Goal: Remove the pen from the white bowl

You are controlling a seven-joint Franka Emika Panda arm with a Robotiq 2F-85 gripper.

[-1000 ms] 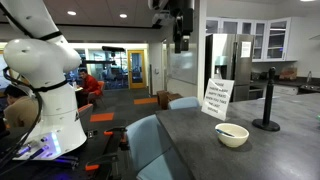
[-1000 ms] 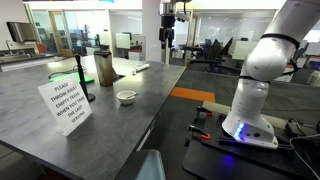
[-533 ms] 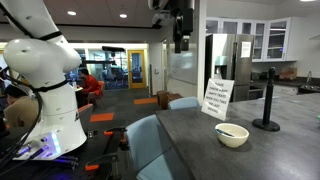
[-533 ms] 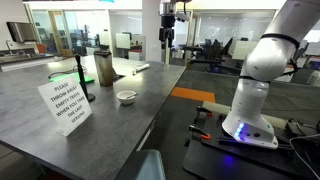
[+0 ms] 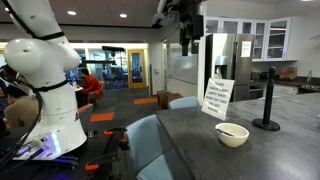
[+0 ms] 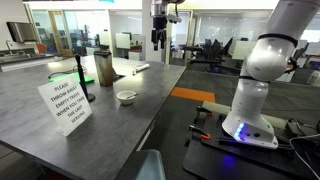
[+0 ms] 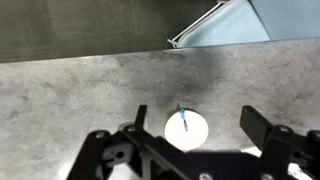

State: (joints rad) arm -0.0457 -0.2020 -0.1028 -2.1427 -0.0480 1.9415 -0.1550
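Find the gripper [image 5: 186,45] high above the desk [image 5: 190,145], jaws spread wide and gripping nothing. Look between its fingers in the wrist view for the white bowl [image 7: 187,128], set a little in from the desk's robot-side edge, near the paper sign [image 5: 217,98]. Spot the pen [image 7: 184,120] lying inside it.

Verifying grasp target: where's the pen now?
The pen lies in the white bowl, on the countertop beside the paper sign in an exterior view; the wrist view shows it below the open gripper.
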